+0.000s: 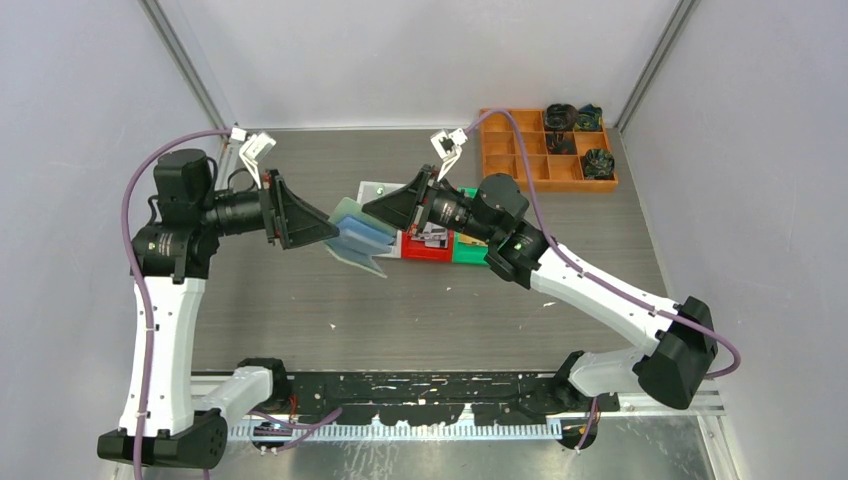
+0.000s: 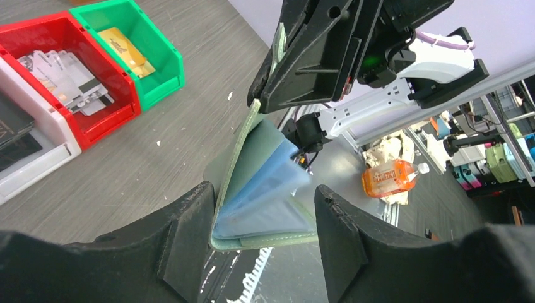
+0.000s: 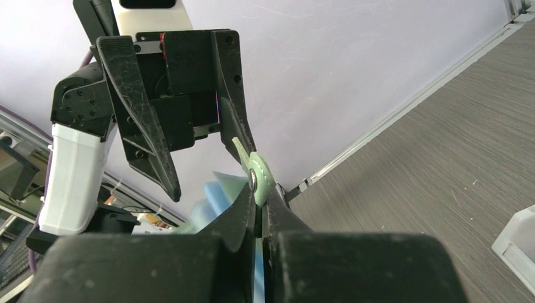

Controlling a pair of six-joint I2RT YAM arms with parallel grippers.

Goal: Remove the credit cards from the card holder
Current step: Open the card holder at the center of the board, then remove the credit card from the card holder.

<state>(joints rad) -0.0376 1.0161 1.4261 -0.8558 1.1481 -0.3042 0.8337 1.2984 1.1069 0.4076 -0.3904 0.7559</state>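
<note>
The card holder (image 1: 362, 238) hangs above the worktop (image 1: 300, 310), between the two end effectors. The right end effector (image 3: 260, 201) is closed narrow on one mint-green cover, near its edge. The left end effector (image 2: 264, 196) is spread wide. Its fingers (image 2: 189, 240) straddle the fanned blue pockets and the second cover, and no clamping is visible.

The holder's long axis runs from the left end effector towards the right one, with the pockets fanning open on the left-arm side. The left arm is therefore judged the nearer one for reaching a pocket. Whether any pocket contains a card cannot be determined.

Several credit cards (image 2: 66, 76) lie in the red bin (image 2: 113, 120) and the green bin (image 2: 161, 79), well apart from the holder.
</note>
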